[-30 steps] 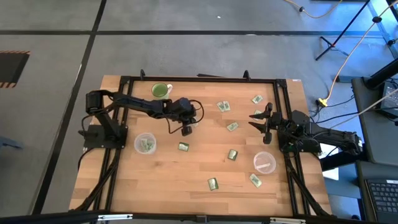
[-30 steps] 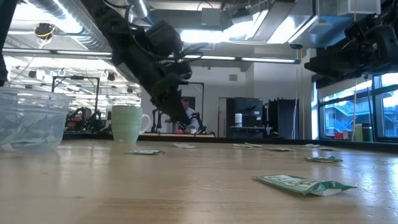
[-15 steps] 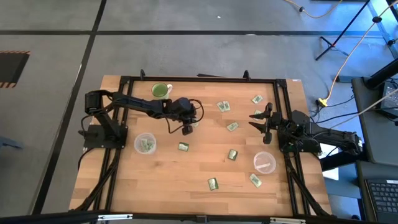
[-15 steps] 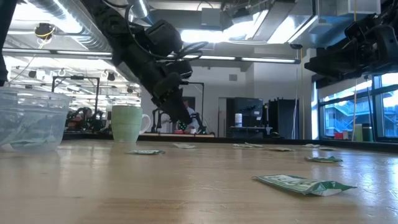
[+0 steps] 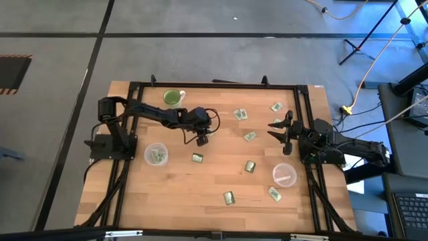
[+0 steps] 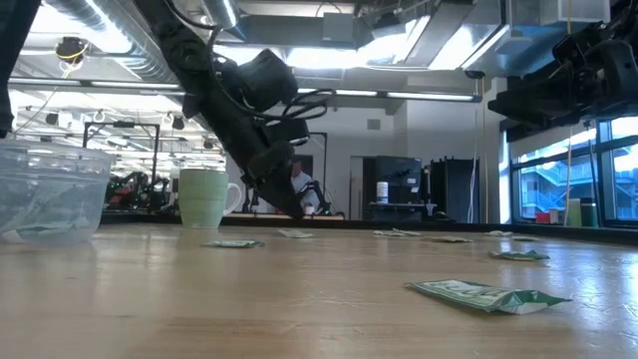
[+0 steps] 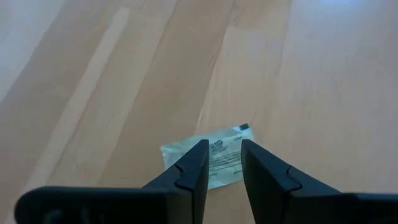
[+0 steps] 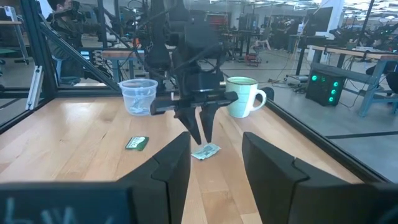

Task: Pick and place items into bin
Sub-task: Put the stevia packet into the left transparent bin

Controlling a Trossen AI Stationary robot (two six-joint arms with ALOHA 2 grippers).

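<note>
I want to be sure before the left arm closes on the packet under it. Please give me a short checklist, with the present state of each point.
1. Left end effector is open: ok, a gap shows between its fingers.
2. Packet lies in line with that gap: ok, it lies flat on the table, centred between the fingertips.
3. Fingers low enough to grip: cannot tell; the low view hides the contact.
4. Nothing else near the packet: ok; the mug stands well apart.
5. Plastic tub on the left side is free to receive: ok, nothing above it.
6. Right end effector keeps clear: ok, it waits open at the right edge.
</note>
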